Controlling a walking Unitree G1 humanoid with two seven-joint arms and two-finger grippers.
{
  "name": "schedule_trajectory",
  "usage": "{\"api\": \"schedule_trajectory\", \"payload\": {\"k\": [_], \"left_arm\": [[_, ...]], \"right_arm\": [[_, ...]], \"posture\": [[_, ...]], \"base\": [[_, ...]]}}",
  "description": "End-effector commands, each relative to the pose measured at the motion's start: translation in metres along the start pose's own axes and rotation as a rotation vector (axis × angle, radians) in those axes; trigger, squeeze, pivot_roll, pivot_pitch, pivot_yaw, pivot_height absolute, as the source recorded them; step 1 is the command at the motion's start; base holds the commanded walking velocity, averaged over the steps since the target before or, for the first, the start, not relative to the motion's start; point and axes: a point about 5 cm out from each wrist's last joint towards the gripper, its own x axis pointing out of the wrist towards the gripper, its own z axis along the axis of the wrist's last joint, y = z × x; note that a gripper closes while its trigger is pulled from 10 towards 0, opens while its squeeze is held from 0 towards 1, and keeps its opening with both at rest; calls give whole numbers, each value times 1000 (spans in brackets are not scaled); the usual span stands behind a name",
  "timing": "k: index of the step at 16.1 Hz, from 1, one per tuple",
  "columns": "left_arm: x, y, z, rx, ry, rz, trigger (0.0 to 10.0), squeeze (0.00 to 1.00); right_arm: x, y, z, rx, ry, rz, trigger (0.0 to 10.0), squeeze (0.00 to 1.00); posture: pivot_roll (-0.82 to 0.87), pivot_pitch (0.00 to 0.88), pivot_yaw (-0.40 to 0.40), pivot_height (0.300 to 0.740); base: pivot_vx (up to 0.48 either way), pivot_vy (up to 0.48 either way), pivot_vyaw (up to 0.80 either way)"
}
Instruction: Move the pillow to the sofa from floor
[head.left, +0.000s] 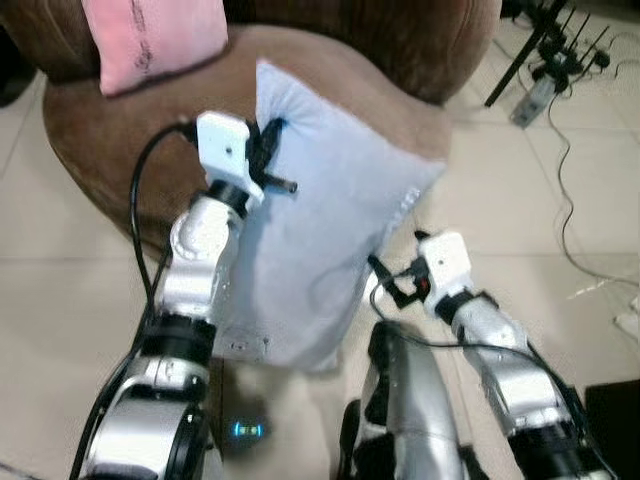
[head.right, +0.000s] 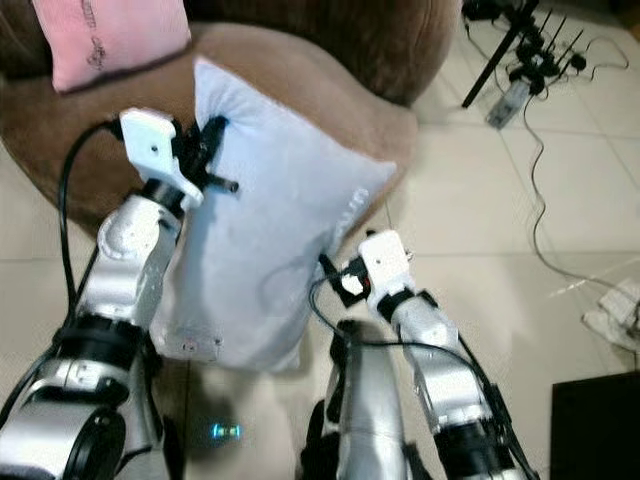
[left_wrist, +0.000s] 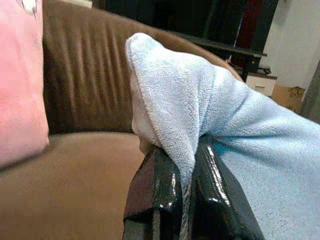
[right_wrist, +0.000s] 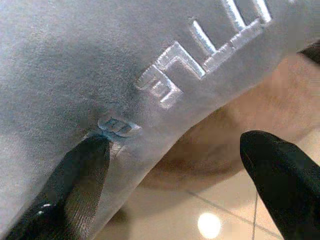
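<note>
Left wrist view, left end effector (left_wrist: 182, 200) pinching pillow (left_wrist: 240, 130) corner

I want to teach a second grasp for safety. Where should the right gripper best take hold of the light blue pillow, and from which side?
Probably the pillow's right edge near the embroidered letters, approached from the robot's right. The left gripper is shut on the upper left corner, and the right gripper is open with one finger against that soft, thin edge, which should pinch easily.
</note>
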Motion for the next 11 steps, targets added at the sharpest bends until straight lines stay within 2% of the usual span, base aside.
{"api": "schedule_trajectory", "payload": {"k": [1, 6, 11], "left_arm": [[7, -4, 20, 34, -91, -25, 0, 0], [7, 3, 15, 71, -62, -11, 0, 0], [10, 3, 14, 135, -46, -20, 0, 0]], "right_arm": [[-3, -8, 3, -12, -7, -10, 10000, 82], [-4, -27, 25, -61, -40, 13, 10000, 114], [-5, -28, 26, -20, -30, 3, 10000, 137]], "posture": [[-80, 200, -196, 548], [-85, 190, -198, 597], [-93, 189, -193, 655]], "base": [[0, 0, 0], [0, 0, 0], [0, 0, 0]]}}
